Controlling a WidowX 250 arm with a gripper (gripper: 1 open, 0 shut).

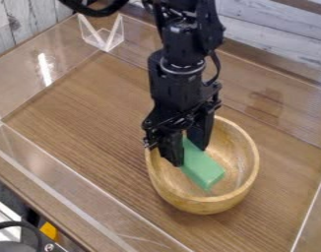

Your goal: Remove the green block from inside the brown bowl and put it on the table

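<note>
Green block [203,169]: inside the brown bowl, lying aslant, its near end toward the picture's lower right and its upper end partly hidden by the gripper (the visible face looks plain and matte).
Brown bowl [245,148]: round, light wood with a thick rim, resting on the table toward its near end, between the long clear-walled edge at the left of the view and the edge at the right.
Gripper [179,148]: black, pointing down over the bowl's far side, its fingers closed on the block, with the block's upper end showing between them.
Arm [183,59]: black and jointed, entering from the top of the view and covering part of the table behind the bowl.
Table [71,118]: medium-brown wood grain, with low clear walls along its edges.
Clear bracket [102,32]: an angular piece by the table's far left corner.
Black cable [16,226]: curved, outside the near left edge (something orange-yellow sits beside it).
</note>
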